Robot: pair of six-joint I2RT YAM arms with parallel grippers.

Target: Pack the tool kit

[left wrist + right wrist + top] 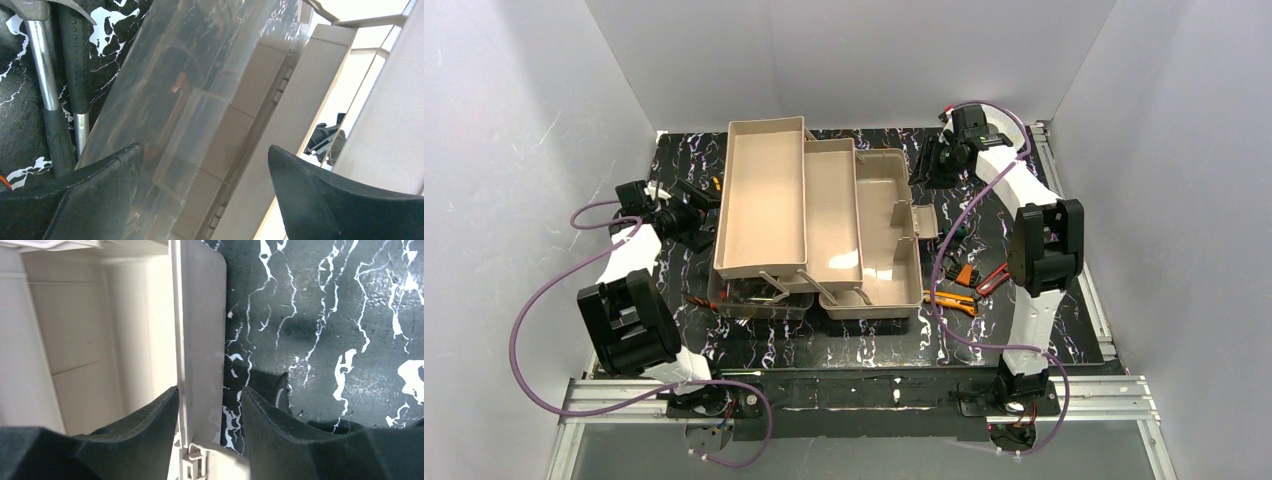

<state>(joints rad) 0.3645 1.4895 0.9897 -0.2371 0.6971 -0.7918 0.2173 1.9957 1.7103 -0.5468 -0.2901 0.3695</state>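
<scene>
Lying on the black marbled mat point(824, 350), off the near right corner of the open toolbox point(884, 250) — orange pliers point(952, 300). Left gripper point(205, 150) at toolbox's left side, jaws wide, holding nothing; hammer point(37, 75) beside it. Right gripper point(210, 390) at far right corner — part-open, straddling a tan flap point(200, 315).

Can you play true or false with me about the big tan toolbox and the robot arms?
The toolbox has its trays spread open. True.
The orange pliers are inside the toolbox. False: they lie on the black mat beside it.
The left end effector is shut tight. False: it gapes wide around the translucent lid.
The right end effector straddles a tan edge of the toolbox. True.
</scene>
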